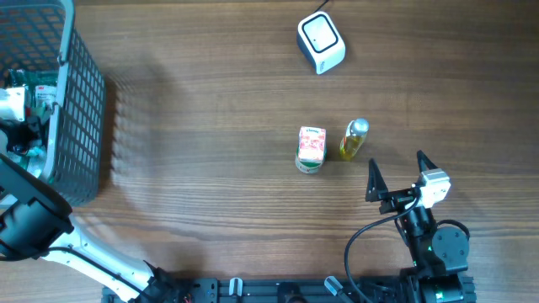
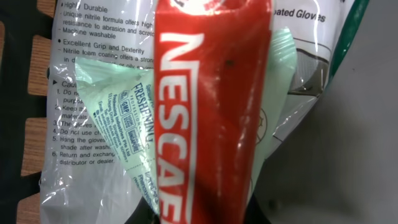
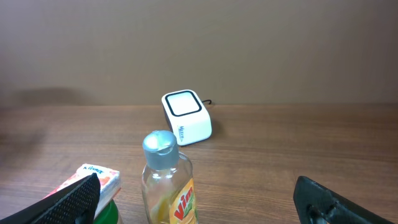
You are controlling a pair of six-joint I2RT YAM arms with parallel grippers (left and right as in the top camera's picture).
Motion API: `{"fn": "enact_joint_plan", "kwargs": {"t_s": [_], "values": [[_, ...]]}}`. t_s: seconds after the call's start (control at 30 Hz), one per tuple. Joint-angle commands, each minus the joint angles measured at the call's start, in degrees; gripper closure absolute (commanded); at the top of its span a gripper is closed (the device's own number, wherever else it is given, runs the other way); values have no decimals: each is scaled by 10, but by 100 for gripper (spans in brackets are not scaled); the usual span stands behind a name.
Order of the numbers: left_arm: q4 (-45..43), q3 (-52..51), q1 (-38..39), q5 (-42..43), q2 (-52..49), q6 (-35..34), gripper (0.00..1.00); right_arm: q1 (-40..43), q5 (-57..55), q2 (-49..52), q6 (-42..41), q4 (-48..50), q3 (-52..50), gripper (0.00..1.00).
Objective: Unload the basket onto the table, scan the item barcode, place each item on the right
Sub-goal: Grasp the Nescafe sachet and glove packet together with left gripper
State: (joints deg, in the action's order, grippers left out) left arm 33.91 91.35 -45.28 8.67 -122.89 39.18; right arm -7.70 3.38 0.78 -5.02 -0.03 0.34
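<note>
Nearest us, the right claw (image 1: 396, 165) stands wide and empty above the surface (image 1: 210, 126). Just beyond it, a yellow bottle (image 1: 354, 140) and a Kleenex box (image 1: 312, 147) sit side by side. Farther back is the white scanner (image 1: 321, 42). Inside the basket (image 1: 82, 101) at our left, the left claw (image 1: 25, 105) is closed on a red Nescafe sachet (image 2: 205, 112), which lies over a green packet (image 2: 118, 118).

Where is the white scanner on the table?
In the overhead view the white scanner stands top right of centre, beyond the small carton and the yellow bottle.
</note>
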Motion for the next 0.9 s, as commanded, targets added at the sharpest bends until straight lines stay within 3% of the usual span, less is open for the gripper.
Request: {"fn": "enact_joint_plan", "kwargs": {"t_s": [0.0, 0.23, 0.33, 0.53, 0.73, 0.87], "values": [[-4, -18, 1, -18, -6, -67, 96, 1, -5, -3, 4, 1, 0, 0], [-24, 17, 32, 24, 155, -203, 96, 1, -5, -3, 4, 1, 0, 0], [-55, 21, 53, 24, 281, -292, 96, 1, -5, -3, 4, 1, 0, 0], [-73, 21, 114, 24, 444, -354, 96, 1, -5, -3, 4, 1, 0, 0], [63, 21, 279, -30, 513, -358, 96, 1, -5, -3, 4, 1, 0, 0], [177, 16, 395, -55, 497, -428, 96, 1, -5, -3, 4, 1, 0, 0]]}}
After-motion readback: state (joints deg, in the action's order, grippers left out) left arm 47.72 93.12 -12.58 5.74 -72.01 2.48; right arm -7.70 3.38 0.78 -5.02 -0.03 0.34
